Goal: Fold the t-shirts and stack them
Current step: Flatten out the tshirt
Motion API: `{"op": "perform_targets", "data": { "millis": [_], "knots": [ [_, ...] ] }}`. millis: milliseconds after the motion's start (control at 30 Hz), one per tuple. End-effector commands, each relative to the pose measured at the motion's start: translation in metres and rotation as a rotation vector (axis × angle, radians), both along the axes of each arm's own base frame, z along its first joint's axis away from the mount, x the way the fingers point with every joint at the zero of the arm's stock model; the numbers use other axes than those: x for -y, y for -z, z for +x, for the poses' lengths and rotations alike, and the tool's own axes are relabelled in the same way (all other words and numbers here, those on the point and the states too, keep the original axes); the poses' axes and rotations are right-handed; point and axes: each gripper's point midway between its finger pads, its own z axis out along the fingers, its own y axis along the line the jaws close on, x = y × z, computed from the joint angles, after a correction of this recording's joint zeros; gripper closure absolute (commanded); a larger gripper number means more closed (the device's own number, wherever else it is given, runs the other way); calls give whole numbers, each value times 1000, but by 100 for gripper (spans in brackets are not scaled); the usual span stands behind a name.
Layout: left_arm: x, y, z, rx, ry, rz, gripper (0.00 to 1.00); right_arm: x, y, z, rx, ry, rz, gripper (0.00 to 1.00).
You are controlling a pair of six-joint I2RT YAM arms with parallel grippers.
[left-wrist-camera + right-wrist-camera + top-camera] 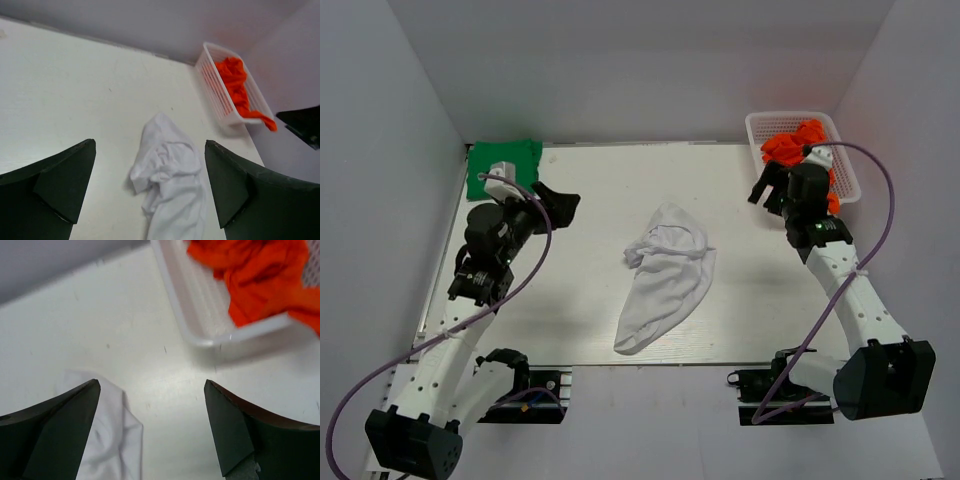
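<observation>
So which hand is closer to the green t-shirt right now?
Left. The left hand hovers just beside the green t-shirt in the far left corner; the right hand is far off on the opposite side, by the white basket.

The white counter [590, 200] carries 3 things, well apart: a white t-shirt [665, 285] crumpled lengthwise near its middle, a bright green t-shirt [485, 160] in the far left corner, and a white lattice basket [775, 122] in the far right corner.
</observation>
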Motion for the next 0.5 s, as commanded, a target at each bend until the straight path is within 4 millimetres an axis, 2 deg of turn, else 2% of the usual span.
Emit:
{"op": "perform_targets", "data": {
  "millis": [0, 33, 100, 167, 200, 233, 300, 333, 367, 433, 467],
  "knots": [
    [33, -4, -22, 4, 204, -14, 0, -15, 15, -24, -68, -104, 25, 10],
    [38, 10, -18, -52, 237, 17, 0, -21, 20, -27, -78, -144, 27, 10],
    [56, 22, -24, -118, 365, 59, 0, -21, 25, -28, -97, -163, -5, 10],
    [63, 69, -26, -313, 428, 91, 0, -33, 29, -26, -118, -243, -14, 10],
    [68, 84, -30, -370, 462, 98, 0, -38, 30, -25, -127, -283, -30, 10],
    [71, 97, -37, -437, 495, 90, 0, -43, 32, -20, -144, -311, -28, 10],
    [86, 126, -55, -536, 580, 88, 0, -57, 54, -15, -220, -386, -42, 10],
    [93, 131, -64, -560, 610, 71, 0, -66, 50, -14, -232, -428, -55, 10],
    [103, 147, -80, -618, 649, 59, 0, -77, 69, -11, -291, -478, -46, 10],
    [114, 163, -96, -686, 686, 61, 0, -96, 69, -9, -295, -542, -64, 10],
    [118, 174, -106, -726, 706, 67, 0, -100, 82, -6, -330, -546, -69, 10]
  ]
}}
